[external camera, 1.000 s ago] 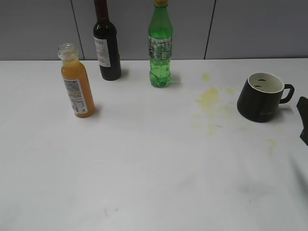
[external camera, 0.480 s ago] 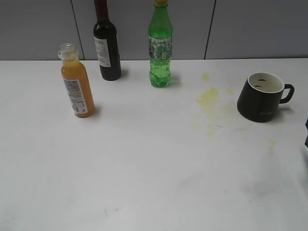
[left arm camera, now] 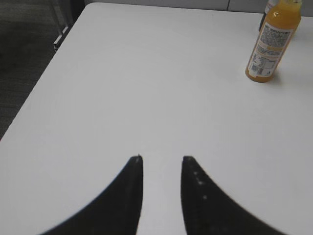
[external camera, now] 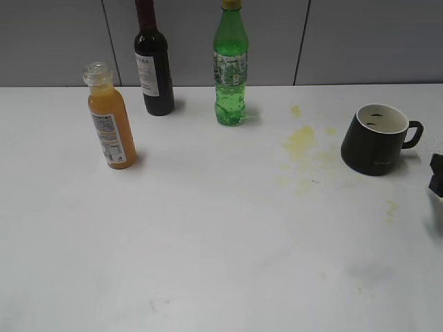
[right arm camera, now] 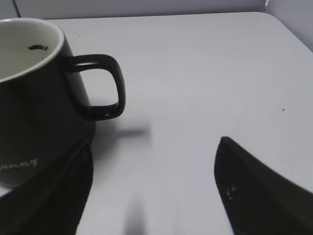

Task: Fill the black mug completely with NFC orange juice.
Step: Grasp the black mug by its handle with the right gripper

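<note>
The NFC orange juice (external camera: 111,117) stands uncapped at the desk's (external camera: 208,242) left; likely slippery, so I'd grip its label. Both pincers gape empty; right pincer (right arm camera: 151,196) beside the black mug (external camera: 374,138).

A dark wine bottle (external camera: 154,66) with a pale label stands upright on the white table (external camera: 208,242) at about eleven o'clock, near the back edge. Just to its three o'clock, apart from it, a green soda bottle (external camera: 230,69) stands upright. Yellowish stains (external camera: 301,142) mark the table at two o'clock. A grey panelled wall (external camera: 360,41) runs behind.
</note>
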### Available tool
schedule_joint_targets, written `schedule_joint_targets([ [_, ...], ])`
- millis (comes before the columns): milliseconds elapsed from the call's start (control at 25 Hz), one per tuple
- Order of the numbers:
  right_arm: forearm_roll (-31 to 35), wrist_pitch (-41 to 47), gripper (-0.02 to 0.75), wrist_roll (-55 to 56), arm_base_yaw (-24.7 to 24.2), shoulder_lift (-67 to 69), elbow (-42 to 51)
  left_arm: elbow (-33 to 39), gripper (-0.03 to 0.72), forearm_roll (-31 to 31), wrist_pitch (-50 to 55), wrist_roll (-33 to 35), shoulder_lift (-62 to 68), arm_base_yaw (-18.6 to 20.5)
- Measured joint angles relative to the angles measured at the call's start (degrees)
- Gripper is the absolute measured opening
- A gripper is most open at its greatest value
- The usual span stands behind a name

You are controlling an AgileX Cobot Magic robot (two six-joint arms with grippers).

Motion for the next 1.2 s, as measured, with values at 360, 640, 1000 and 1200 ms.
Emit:
schedule_joint_targets([
  [360, -3.4, 0.0, 0.586, 0.0, -0.1, 8.0, -8.9, 0.0, 0.219, 0.0, 0.0, 0.0, 0.0, 0.0],
  [640, -5.2, 0.0, 0.586, 0.0, -0.4, 10.5, -13.6, 0.0, 0.219, 0.0, 0.0, 0.0, 0.0, 0.0],
  [1000, -7.9, 0.0, 0.586, -0.3, -1.6, 12.4, -17.6, 0.0, 0.219, 0.0, 0.0, 0.0, 0.0, 0.0],
  [1200, -9.7, -0.1, 0.586, -0.3, -1.7, 14.2, -18.9, 0.0, 0.219, 0.0, 0.0, 0.0, 0.0, 0.0],
])
